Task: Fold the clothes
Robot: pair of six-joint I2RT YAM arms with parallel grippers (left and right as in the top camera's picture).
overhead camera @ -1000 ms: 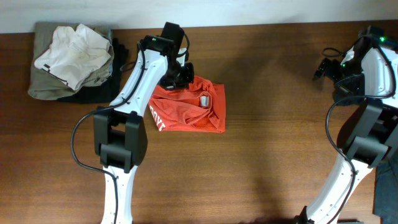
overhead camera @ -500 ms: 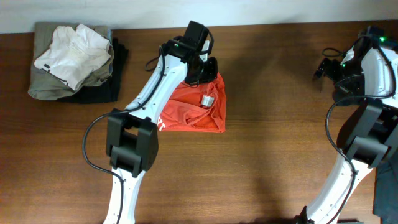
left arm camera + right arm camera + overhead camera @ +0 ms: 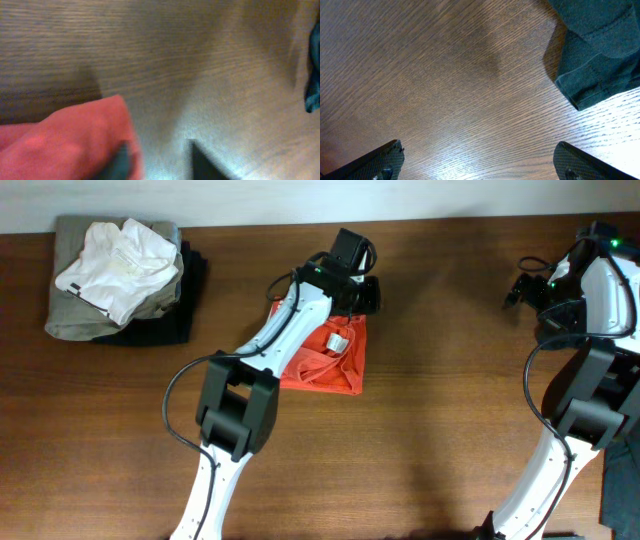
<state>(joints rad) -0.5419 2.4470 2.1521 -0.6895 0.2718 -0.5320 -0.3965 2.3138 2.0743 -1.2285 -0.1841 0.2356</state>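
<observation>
The red-orange T-shirt (image 3: 325, 360) lies folded into a small bundle at the table's middle, its white tag (image 3: 338, 340) on top. My left gripper (image 3: 362, 290) is at the shirt's far right corner. In the blurred left wrist view its fingers (image 3: 157, 152) stand apart with bare table between them. The red fabric (image 3: 65, 140) laps against the left finger. My right gripper (image 3: 518, 288) hovers at the far right, open and empty (image 3: 480, 160). A dark garment (image 3: 600, 45) lies by it on the table.
A pile of white, olive and dark clothes (image 3: 115, 275) sits at the back left corner. A dark cloth (image 3: 612, 480) shows at the right edge, and a dark teal shape (image 3: 313, 75) shows at the right of the left wrist view.
My left gripper has swept from the shirt's left side to its far right corner. The shirt's left part has come over with it, so the bundle is narrower.
</observation>
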